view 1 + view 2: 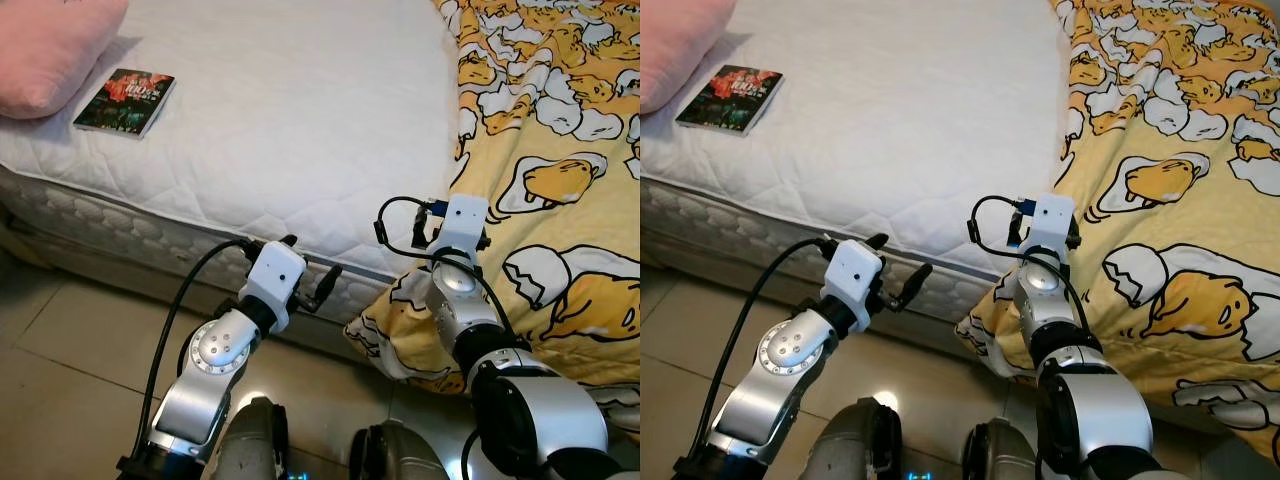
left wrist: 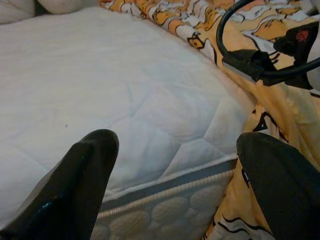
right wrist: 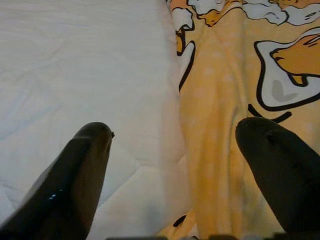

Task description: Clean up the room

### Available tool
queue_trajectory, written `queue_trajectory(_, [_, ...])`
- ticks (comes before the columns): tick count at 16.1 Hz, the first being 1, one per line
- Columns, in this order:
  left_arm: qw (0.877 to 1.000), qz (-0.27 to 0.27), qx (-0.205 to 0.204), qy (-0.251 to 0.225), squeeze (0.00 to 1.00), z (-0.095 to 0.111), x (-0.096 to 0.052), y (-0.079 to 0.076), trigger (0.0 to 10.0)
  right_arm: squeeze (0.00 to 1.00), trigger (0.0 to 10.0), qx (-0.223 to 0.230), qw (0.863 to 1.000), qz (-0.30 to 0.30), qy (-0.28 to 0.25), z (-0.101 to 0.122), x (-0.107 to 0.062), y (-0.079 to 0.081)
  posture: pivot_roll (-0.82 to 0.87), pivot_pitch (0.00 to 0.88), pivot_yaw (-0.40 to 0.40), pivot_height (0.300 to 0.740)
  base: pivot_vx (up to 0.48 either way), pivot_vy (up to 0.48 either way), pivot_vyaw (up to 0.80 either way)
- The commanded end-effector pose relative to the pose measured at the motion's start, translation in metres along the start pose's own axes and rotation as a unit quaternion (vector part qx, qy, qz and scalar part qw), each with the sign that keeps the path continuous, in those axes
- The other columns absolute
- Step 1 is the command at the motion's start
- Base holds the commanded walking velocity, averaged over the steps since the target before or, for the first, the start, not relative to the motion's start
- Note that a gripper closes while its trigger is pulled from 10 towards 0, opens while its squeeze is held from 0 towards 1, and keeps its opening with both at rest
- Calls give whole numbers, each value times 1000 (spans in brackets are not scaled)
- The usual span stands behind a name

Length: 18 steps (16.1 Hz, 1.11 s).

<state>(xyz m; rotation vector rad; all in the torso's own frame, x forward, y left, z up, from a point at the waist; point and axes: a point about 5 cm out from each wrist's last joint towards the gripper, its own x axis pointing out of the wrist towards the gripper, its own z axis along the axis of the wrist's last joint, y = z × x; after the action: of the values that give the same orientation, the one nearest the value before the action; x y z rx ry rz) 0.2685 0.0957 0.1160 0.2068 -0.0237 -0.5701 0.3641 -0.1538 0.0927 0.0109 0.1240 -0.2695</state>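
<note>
A yellow blanket [image 1: 560, 150] printed with cartoon eggs covers the right part of the bed and hangs over its front edge toward the floor. The bare white mattress [image 1: 290, 120] lies to its left. A small dark book [image 1: 125, 101] rests flat on the mattress near a pink pillow [image 1: 50, 45] at the far left. My right gripper [image 3: 174, 127] is open, just above the blanket's left edge [image 3: 215, 100] where it meets the mattress. My left gripper [image 1: 315, 257] is open too, held low in front of the mattress side with nothing between its fingers [image 2: 85, 170].
Beige floor tiles [image 1: 70, 360] run along the front of the bed. The mattress's quilted side [image 1: 120, 235] stands close ahead of my arms. A fold of blanket [image 1: 400, 335] hangs over the bed's edge between them. My own legs [image 1: 260, 440] show at the bottom.
</note>
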Motion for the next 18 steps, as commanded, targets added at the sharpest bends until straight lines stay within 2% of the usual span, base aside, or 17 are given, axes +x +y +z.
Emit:
queue_trajectory(1, [1000, -11, -2, -14, 0, 5, 0, -3, 10000, 1000, 10000, 5, 1000, -13, 5, 1, 2, -5, 207, 85, -45, 699, 424, 0, 0])
queue_trajectory(5, [999, -32, 2, -25, 0, 7, -1, -8, 10000, 1000, 10000, -3, 1000, -14, 12, -1, 2, -5, 202, 76, -40, 699, 442, 0, 0])
queue_trajectory(6, [999, -33, 4, -24, 0, 6, -1, -8, 10000, 59, 10000, -4, 1000, -14, 15, -2, 2, -5, 200, 74, -40, 699, 442, 0, 0])
queue_trajectory(7, [999, -33, 5, -24, 0, 6, 0, -7, 10000, 0, 10000, -9, 1000, -15, 16, -2, 2, -5, 198, 75, -39, 699, 442, 0, 0])
queue_trajectory(10, [1000, -25, 4, -14, 0, 4, 2, -3, 10000, 0, 10000, -13, 1000, -12, 18, -3, 2, -5, 189, 80, -34, 699, 146, 0, 0])
queue_trajectory(12, [1000, -26, 13, -9, 0, 3, 5, -4, 10000, 0, 10000, -1, 999, -20, 26, -5, 1, -6, 184, 84, -31, 699, 0, 0, -731])
queue_trajectory(18, [999, -25, 23, -9, 0, 3, 8, -4, 10000, 0, 10000, -6, 999, -29, 18, -4, 1, -10, 175, 90, -25, 699, 0, 0, -734])
